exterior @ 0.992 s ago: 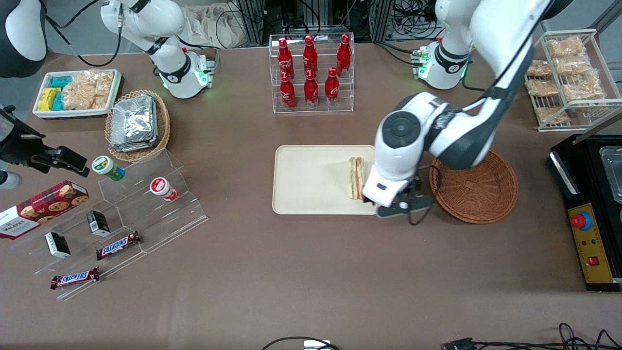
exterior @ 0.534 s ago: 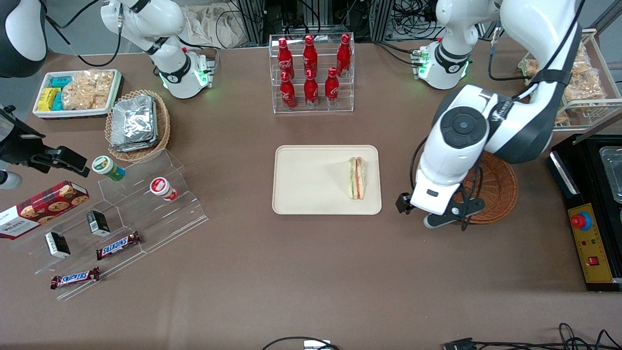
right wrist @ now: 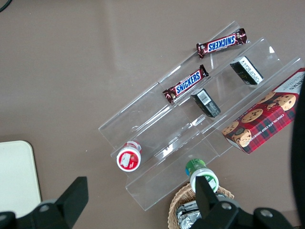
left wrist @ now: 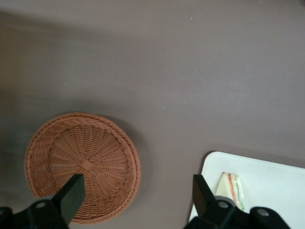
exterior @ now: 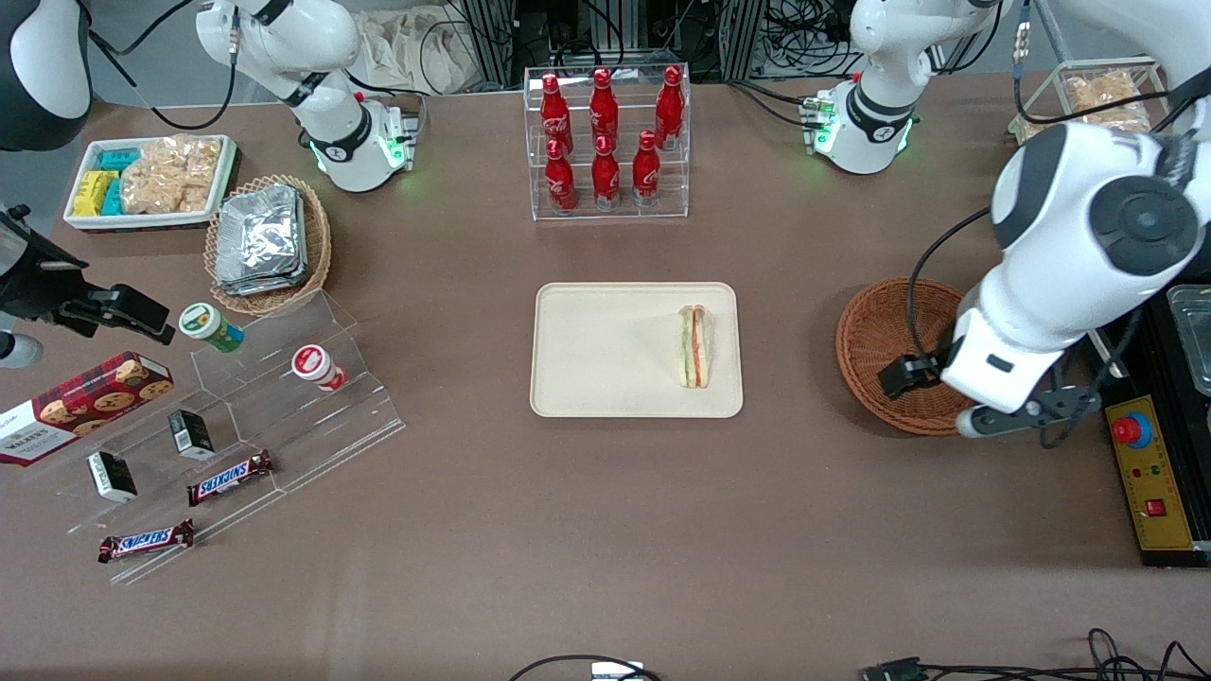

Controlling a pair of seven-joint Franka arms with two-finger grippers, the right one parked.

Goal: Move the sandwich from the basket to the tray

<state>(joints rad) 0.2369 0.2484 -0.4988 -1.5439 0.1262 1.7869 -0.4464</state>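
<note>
Front view: the small triangular white-bread sandwich [exterior: 695, 346] with green, red and orange filling lies on the flat cream-beige rectangular plastic tray [exterior: 605, 350], close to the tray's short edge nearest the working arm. Its long axis runs toward and away from the camera, with the narrow tip pointing away from the camera and the filling stripes following the same line. The round reddish-brown woven wicker basket [exterior: 880, 331] sits on the brown surface [exterior: 568, 530], well apart from the tray. The left arm's gripper [exterior: 1026, 416] hangs above the basket's rim on the working arm's side.

Left wrist view: the two dark fingers [left wrist: 71, 195] stand wide apart, holding nothing. The basket [left wrist: 83, 164] has nothing in it, and the sandwich [left wrist: 231, 191] rests on the tray [left wrist: 271, 181].
</note>
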